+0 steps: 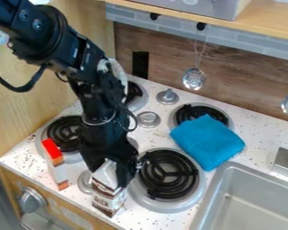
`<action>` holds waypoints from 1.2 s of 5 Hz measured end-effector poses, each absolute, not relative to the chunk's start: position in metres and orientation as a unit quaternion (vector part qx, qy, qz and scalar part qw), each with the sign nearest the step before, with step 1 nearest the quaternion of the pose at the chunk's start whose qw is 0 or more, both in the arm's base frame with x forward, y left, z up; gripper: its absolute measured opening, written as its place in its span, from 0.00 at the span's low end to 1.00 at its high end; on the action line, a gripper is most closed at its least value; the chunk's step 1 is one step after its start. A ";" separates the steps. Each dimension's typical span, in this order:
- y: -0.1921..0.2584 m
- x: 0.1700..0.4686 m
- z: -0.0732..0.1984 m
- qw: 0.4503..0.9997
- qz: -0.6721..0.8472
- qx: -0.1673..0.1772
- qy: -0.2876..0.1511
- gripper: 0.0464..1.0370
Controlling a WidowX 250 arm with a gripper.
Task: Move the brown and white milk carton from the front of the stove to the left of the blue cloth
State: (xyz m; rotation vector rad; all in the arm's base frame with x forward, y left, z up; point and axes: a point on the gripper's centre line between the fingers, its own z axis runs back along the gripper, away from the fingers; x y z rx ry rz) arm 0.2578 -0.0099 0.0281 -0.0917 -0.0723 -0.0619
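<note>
Noting the black claw (113, 173) hanging over the front of the white speckled stove top (258, 134), its two fingers closing on opposite sides of the pale upper part of a brown-and-white carton (108, 197); reading it as clamped there, not apart. The carton is standing near the front edge, leaning slightly, between a small round knob (84, 182) and the front right burner (169, 174). The high grip is probably serving to keep the wider printed body clear below, with the narrowing top giving the fingers flatter faces to press. Whether the base is bearing full weight: cannot tell. A white box with a red-orange top (57, 171) is standing just in front of the front left burner (63, 133), apart from the carton, apparently balancing on its own narrow base. A folded blue cloth (208, 141) is lying partly over the back right burner (200, 113), the burner likely propping part of it up, and is reaching toward the metal sink (222, 179). A slotted spoon (194, 79) is hanging by its handle from a wall hook (201, 26), presumably staying handy while leaving the surface below free.
</note>
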 end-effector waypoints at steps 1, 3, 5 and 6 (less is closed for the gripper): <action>-0.010 0.253 0.031 0.997 -0.046 -0.058 -0.008 0.75; -0.013 0.257 0.040 0.996 -0.053 -0.070 -0.003 0.75; -0.005 0.302 0.079 0.992 -0.037 -0.071 -0.100 0.75; -0.002 0.328 0.096 0.985 -0.036 -0.061 -0.158 0.75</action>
